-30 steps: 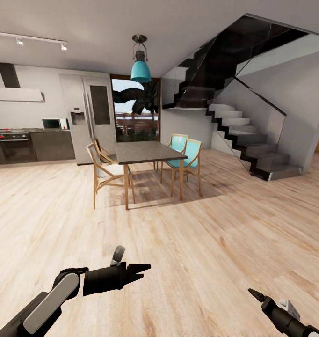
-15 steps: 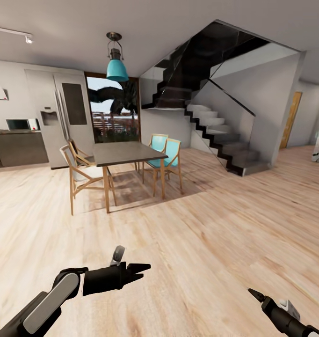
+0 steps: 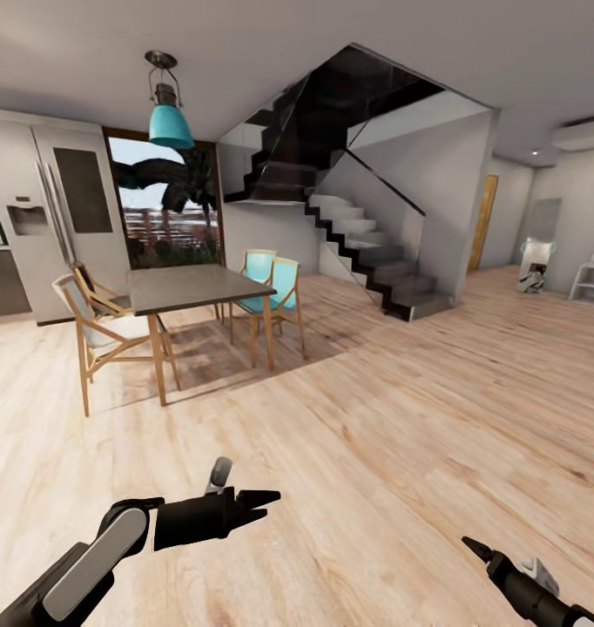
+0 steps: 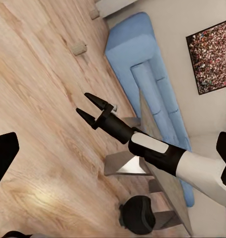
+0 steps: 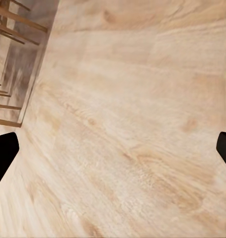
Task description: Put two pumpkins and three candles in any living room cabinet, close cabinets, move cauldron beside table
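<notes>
Both our grippers, left (image 3: pixel 260 505) and right (image 3: pixel 473 547), hover over the wood floor (image 3: pixel 401 418), fingers parted and empty. The dining table (image 3: pixel 192 283) stands ahead, its long axis running away from us.

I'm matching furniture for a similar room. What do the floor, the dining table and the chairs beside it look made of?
The floor looks like light wood planks with visible grain and a faint sheen. The dining table has a dark, matte top, perhaps stone or stained wood, on light wooden legs. The chairs have pale wood frames; two carry teal seats and backs, probably fabric or plastic.
</notes>
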Motion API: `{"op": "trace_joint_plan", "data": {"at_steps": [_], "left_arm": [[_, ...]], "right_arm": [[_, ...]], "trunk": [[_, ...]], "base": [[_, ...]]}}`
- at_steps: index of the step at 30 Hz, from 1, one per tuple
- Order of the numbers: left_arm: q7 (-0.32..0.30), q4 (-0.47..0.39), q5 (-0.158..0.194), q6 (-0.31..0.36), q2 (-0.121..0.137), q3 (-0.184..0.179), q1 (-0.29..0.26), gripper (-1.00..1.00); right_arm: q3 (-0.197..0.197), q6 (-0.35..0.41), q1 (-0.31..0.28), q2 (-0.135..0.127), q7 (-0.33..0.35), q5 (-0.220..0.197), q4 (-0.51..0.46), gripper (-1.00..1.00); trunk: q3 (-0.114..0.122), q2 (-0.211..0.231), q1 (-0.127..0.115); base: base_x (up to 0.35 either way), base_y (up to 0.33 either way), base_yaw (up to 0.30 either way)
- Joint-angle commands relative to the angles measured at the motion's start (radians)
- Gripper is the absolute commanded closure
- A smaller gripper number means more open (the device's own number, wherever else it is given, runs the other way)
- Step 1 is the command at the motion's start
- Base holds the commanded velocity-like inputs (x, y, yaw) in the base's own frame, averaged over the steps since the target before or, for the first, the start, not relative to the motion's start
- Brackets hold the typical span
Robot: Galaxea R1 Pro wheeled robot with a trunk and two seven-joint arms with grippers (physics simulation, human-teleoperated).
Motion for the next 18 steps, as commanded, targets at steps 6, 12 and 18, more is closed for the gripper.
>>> {"op": "trace_joint_plan", "data": {"at_steps": [6, 12, 18], "left_arm": [[-0.003, 0.000, 0.000, 0.001, 0.002, 0.000, -0.001, -1.00], [-0.002, 0.000, 0.000, 0.001, 0.001, 0.001, -0.001, -1.00], [-0.001, 0.000, 0.000, 0.002, 0.001, 0.003, -0.001, -1.00]], "right_arm": [[0.006, 0.009, -0.002, -0.001, 0.006, -0.011, 0.004, -1.00], [0.006, 0.009, -0.002, 0.000, 0.006, -0.011, 0.004, -1.00], [0.006, 0.009, -0.002, 0.000, 0.005, -0.011, 0.005, -1.00]], "trunk": [[-0.001, -0.001, 0.000], [-0.001, -0.001, 0.000], [-0.001, -0.001, 0.000]], "base": [[0.003, 0.000, -0.284], [0.185, 0.000, -0.285], [0.317, 0.000, -0.287]]}}
